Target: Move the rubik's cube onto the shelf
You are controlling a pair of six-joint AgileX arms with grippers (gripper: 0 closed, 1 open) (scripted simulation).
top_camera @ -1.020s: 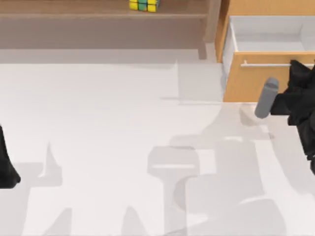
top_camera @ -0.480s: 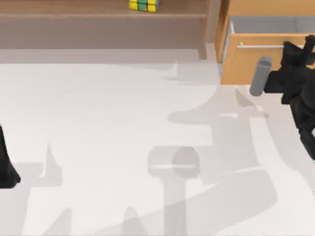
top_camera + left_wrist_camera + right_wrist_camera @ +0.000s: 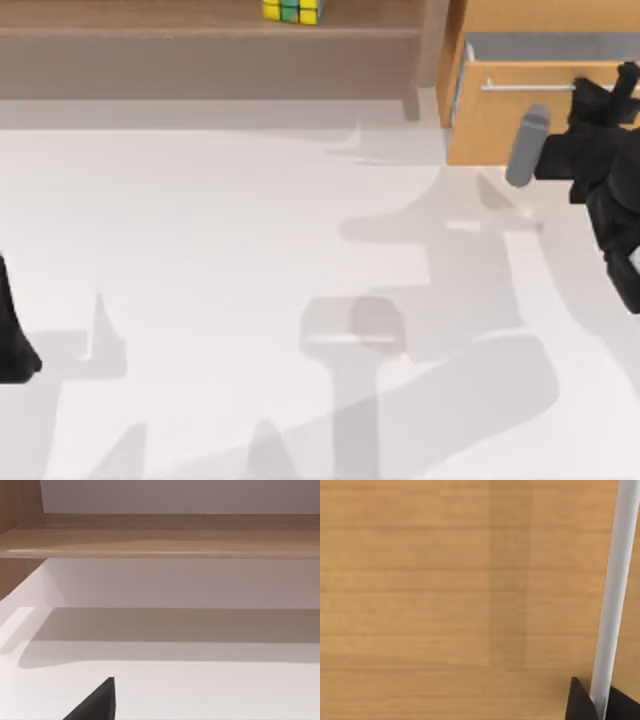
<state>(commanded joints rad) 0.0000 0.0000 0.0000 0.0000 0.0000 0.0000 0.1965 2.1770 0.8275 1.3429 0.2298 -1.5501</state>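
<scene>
- Our right gripper [image 3: 603,92] sat at the drawer front [image 3: 510,120] at the table's far right, its fingers closed around the silver bar handle [image 3: 615,595].
- The drawer stood partly open in its orange-tan cabinet [image 3: 545,15].
- The rubik's cube [image 3: 291,10] rested on the shelf [image 3: 150,15], well left of the drawer.
- Our left arm [image 3: 12,330] waited at the table's left edge.
</scene>
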